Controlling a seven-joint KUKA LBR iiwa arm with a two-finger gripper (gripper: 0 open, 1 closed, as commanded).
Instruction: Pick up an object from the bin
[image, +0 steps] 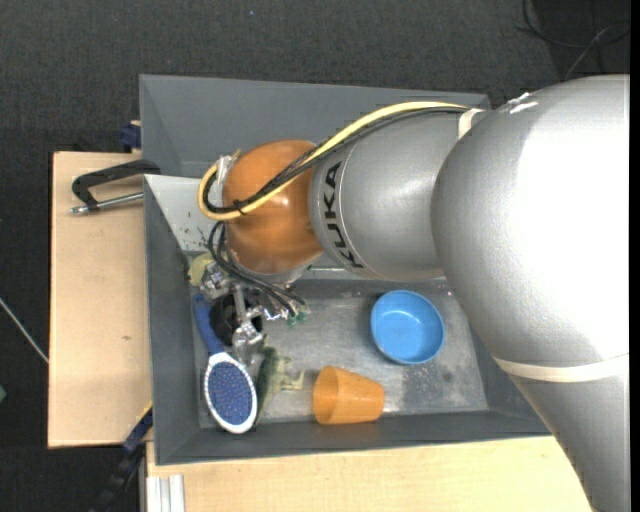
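**Speaker 1:** What is shown of the robot?

**Speaker 2:** A large silver arm (480, 220) is seen reaching in from the right, and much of a grey metal bin (170, 330) is covered by it. A rounded orange cover (265, 210) is fixed at the wrist, and a yellow cable (400, 112) is looped over it. Below the cover, the gripper (245, 325) is lowered close to the bin's left wall.

**Speaker 1:** Is the gripper open or closed, and is anything held?

**Speaker 2:** That cannot be told. The gripper's lower end is lost among dark metal parts and small clutter, so no grip on any object can be confirmed.

**Speaker 1:** Which objects are found nearest to it?

**Speaker 2:** An oval brush (230, 392), white-rimmed with a blue bristle pad, is laid in the bin's near left corner, just beside the gripper's tip. Whether it is touched cannot be told. A blue piece (203, 322) is seen between the gripper and the left wall. A green toy animal is placed just to the right of the brush.

**Speaker 1:** And elsewhere in the bin?

**Speaker 2:** An orange cup (347, 396) is laid on its side along the near wall. A blue bowl (407, 327) is set upright toward the right side, apart from the cup and well apart from the gripper.
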